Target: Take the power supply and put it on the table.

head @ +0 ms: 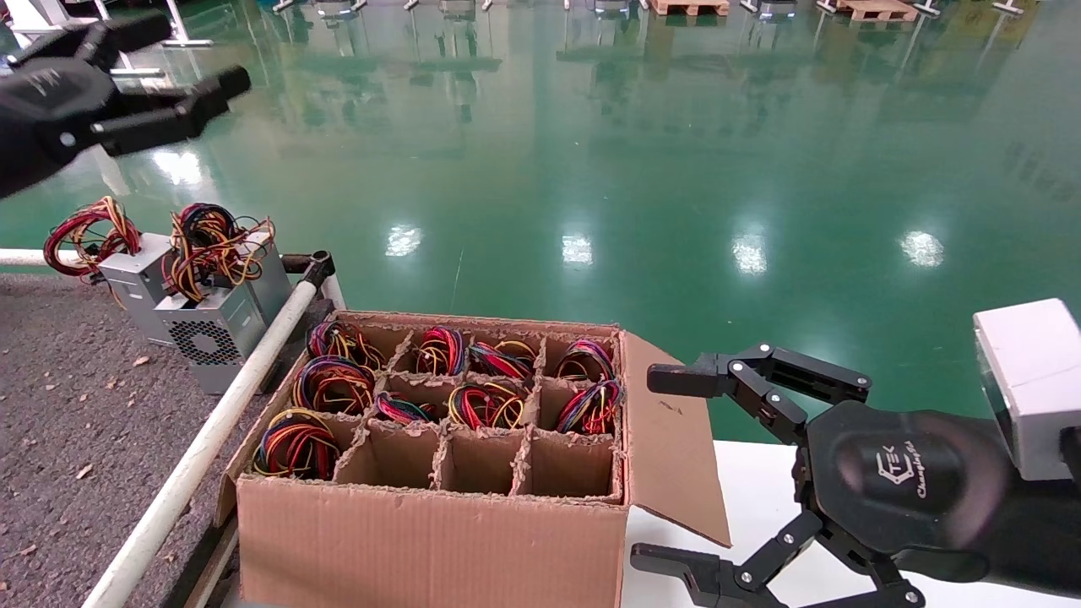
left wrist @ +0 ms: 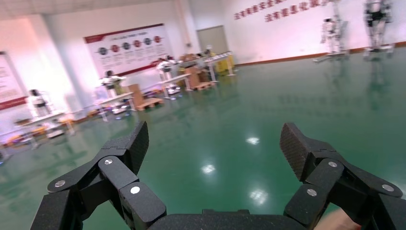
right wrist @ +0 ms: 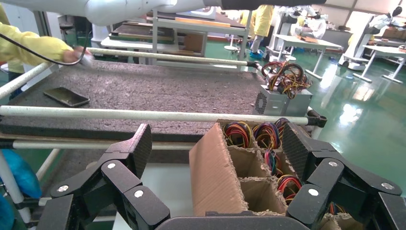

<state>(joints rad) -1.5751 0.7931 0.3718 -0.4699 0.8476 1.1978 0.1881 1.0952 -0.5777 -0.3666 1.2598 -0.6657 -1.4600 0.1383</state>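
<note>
Right gripper point(head: 667, 464): hanging with fingers spread wide, empty, beside the divided brown cardboard box point(head: 439, 523).
Silver-grey metal power supply point(head: 211, 333): sitting on the dark speckled worktop point(head: 59, 405).
Left gripper point(head: 198, 63): hovering spread apart, empty, above the far worktop end.

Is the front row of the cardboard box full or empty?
Mostly empty: the cardboard box has three bare front compartments; only the one on the robot's left holds a wire bundle.
</note>
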